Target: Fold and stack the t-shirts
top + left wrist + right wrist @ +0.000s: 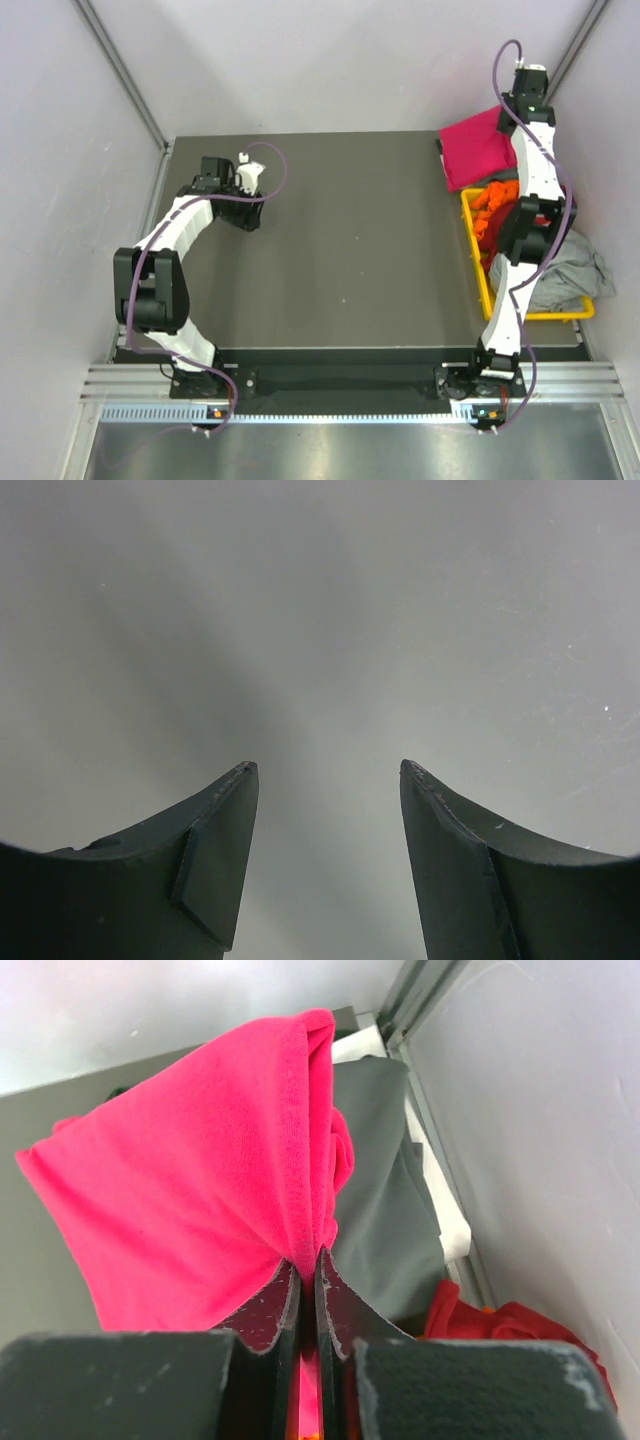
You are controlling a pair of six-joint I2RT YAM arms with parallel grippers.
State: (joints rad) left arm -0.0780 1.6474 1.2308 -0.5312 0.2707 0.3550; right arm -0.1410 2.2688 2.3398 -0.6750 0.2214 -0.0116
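My right gripper point(308, 1260) is shut on a fold of the magenta-pink t-shirt point(190, 1190) and holds it up at the table's far right corner point(512, 112). The shirt point(480, 145) drapes there over a dark grey t-shirt point(385, 1190). An orange t-shirt point(495, 200) and a dark red t-shirt point(487, 235) lie in the bin, and a light grey t-shirt point(575, 270) hangs over its right side. My left gripper point(328, 770) is open and empty over bare table at the far left point(243, 215).
The yellow plastic bin point(475, 265) stands along the table's right edge, under my right arm. The dark tabletop point(350, 240) lies between the arms. Pale walls with metal rails close in the table at the back and on both sides.
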